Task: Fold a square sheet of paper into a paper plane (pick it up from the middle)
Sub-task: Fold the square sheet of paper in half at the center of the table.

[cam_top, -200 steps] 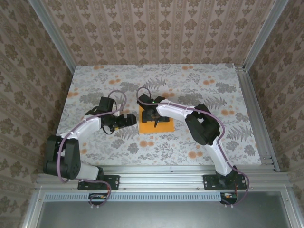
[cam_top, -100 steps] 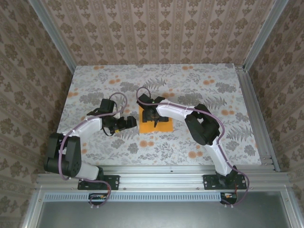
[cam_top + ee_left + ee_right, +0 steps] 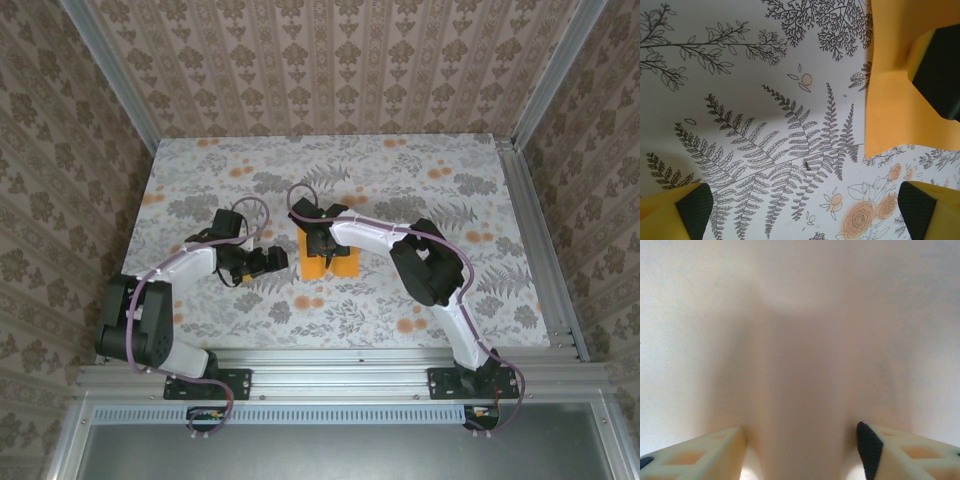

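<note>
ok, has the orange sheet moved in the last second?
Yes: the square sheet of paper has bunched inward, its left edge now further right against the printed flowers below.

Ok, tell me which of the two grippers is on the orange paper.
The right gripper: it is down on the middle of the square sheet of paper. The left gripper hovers open beside the sheet, clear of it.

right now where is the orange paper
Top view: the square sheet of paper sits mid-table under the right claw, the left claw just to its left.
</note>
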Tool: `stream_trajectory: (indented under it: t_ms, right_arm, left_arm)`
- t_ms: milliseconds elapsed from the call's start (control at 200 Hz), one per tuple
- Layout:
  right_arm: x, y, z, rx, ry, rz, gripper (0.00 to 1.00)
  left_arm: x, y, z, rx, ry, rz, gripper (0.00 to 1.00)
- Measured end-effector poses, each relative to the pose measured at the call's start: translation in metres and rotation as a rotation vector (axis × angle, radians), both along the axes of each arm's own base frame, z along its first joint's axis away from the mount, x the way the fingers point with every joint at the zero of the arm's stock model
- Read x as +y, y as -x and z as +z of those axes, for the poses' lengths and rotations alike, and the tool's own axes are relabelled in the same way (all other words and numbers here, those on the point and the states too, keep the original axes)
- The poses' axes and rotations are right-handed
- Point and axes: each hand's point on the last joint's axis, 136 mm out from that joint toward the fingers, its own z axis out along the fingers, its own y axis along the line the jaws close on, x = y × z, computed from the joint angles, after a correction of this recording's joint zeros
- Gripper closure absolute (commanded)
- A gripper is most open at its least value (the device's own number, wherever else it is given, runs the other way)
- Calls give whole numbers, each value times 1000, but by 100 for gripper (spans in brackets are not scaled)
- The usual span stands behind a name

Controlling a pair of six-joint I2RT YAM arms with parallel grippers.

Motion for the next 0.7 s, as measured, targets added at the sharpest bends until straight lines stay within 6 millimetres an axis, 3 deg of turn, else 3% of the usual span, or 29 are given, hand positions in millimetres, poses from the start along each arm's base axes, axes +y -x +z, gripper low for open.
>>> stream_trajectory:
  t_ms: [335,700]
  right_arm:
    - [-1,2,18,-27,-21,16,64]
    - [18,2,65,-83,-200,55,68]
  left_arm:
    - [-1,0,0,2,7,-3,0]
    - [0,4,1,14,2,-2,0]
